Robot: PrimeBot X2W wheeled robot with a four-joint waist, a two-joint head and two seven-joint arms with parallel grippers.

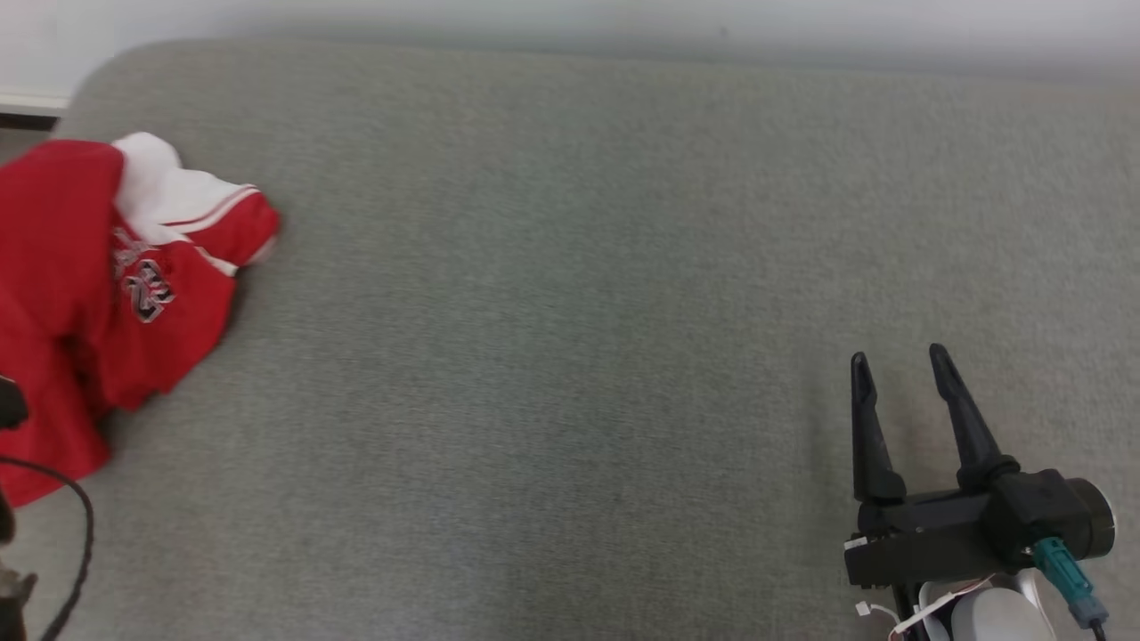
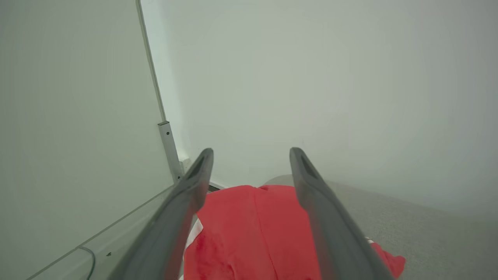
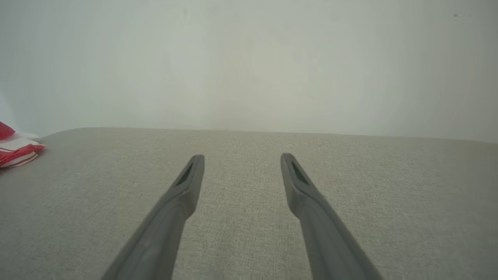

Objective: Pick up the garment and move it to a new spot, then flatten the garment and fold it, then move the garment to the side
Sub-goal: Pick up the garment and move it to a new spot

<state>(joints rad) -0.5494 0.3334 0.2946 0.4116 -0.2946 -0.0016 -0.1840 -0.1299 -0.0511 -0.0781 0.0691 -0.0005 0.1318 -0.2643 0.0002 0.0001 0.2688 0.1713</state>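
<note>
The garment [image 1: 98, 294] is a red jersey with white sleeve parts and stitched lettering, lying crumpled at the far left of the grey surface. The left wrist view looks over the same red cloth [image 2: 249, 237], with my left gripper [image 2: 251, 155] open above it and nothing between its fingers. My right gripper [image 1: 899, 361] stands open at the lower right of the head view, well away from the jersey. In the right wrist view my right gripper [image 3: 241, 161] hovers over bare fabric, and a bit of the garment [image 3: 17, 149] peeks in at the left edge.
A grey fabric-covered surface [image 1: 570, 356] spans the head view, its rounded far-left corner near a pale wall [image 1: 570, 22]. A dark cable [image 1: 71, 534] loops at the lower left. A wall corner with a metal strip [image 2: 169, 147] shows in the left wrist view.
</note>
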